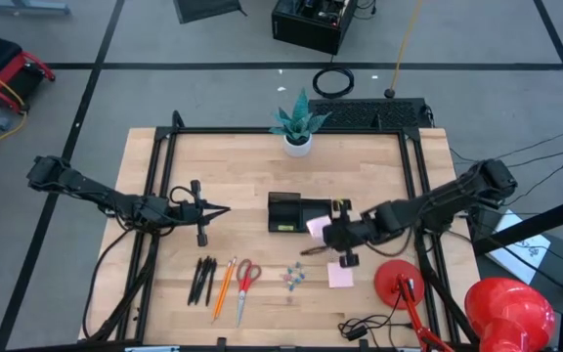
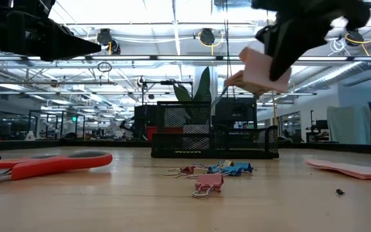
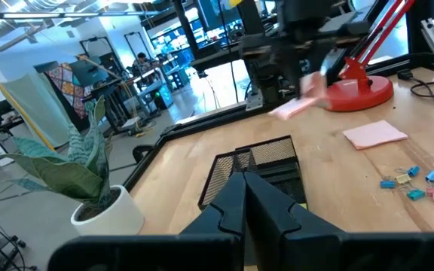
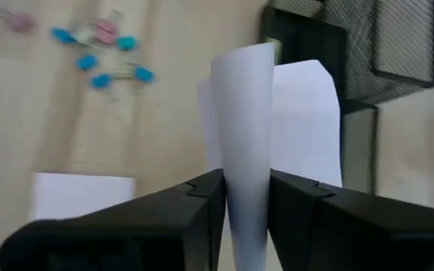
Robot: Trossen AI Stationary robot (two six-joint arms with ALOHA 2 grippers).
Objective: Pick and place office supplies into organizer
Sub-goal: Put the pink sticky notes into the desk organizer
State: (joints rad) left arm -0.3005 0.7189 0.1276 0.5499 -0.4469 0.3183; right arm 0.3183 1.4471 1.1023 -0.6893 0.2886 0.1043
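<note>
Two grippers showed in the high view. At right of centre, the right gripper (image 1: 334,233) hung clamped on a pink sticky-note pad (image 1: 317,227), just beside the right end of the black organizer (image 1: 283,212). A second pink pad (image 1: 340,275) lay lower on the table (image 1: 164,313). Left of centre, the left gripper (image 1: 215,209) waited, fingers together.

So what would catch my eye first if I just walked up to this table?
Probably the right pincer, holding pink sticky notes in the air beside the black mesh organizer at the table's middle. Next, the big red lamp at the right corner, and the potted plant at the far edge.
</note>
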